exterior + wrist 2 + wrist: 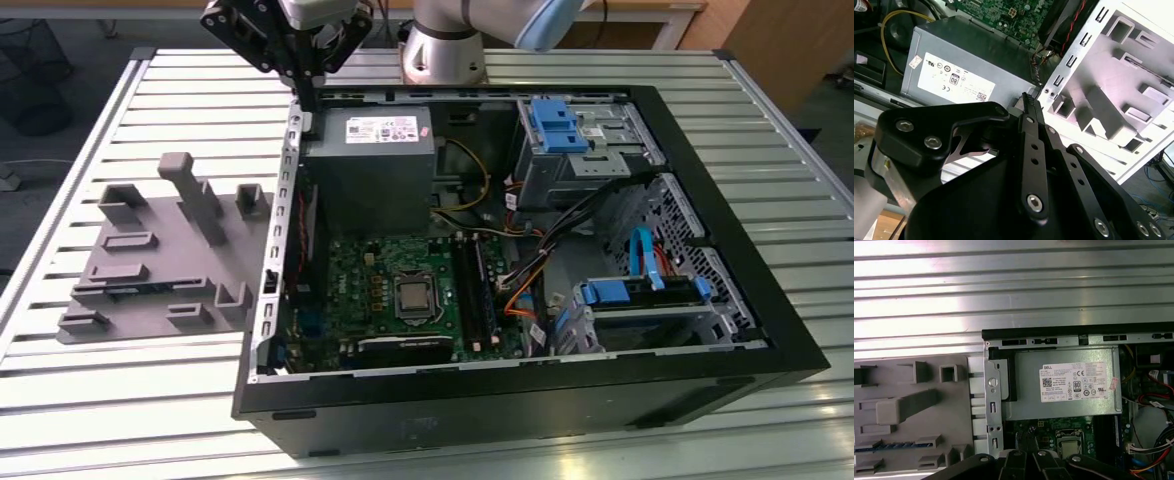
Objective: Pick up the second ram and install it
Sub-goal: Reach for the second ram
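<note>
The gripper [310, 98] is hanging high over the far corner of the open computer case [534, 405], just above the case wall that is standing between the grey power supply [367, 165] and the grey fixture [174, 260] on the counter [134, 400]. Its fingers are pointing straight down and, in the second wrist view, the gripper [1027, 97] is showing its two black fingers meeting at the tips, pressed together and carrying nothing. The second ram [134, 291] is lying in a low cradle of the fixture, outside the case, in the part of the fixture nearest the exterior camera. From the gripper it is sitting off toward the exterior view's left and well toward the near side, well apart from the fingertips. Its long axis is running roughly across the exterior view, crosswise to the case wall. In the first wrist view the second ram [886, 445] is appearing as a thin dark strip with bluish flecks, lying flat between the fixture's blocks. The arm is reaching in from the far side of the counter, wrist held upright.
</note>
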Controlling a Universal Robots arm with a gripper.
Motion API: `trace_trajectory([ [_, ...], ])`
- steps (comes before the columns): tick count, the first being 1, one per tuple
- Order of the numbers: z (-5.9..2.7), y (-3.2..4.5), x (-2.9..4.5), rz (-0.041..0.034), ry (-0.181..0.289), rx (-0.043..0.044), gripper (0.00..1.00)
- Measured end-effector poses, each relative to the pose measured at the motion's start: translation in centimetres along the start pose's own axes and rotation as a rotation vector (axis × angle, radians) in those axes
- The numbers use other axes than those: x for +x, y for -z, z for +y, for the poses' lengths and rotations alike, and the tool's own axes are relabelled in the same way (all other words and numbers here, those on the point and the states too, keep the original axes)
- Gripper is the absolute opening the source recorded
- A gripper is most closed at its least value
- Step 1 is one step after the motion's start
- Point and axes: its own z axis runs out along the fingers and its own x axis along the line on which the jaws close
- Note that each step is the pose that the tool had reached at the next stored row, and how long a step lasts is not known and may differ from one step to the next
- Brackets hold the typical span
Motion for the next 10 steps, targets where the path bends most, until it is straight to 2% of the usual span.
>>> trace_trajectory([
  [10, -0.04, 0.01, 0.5, 0.0, 0.0, 0.0, 0.11],
])
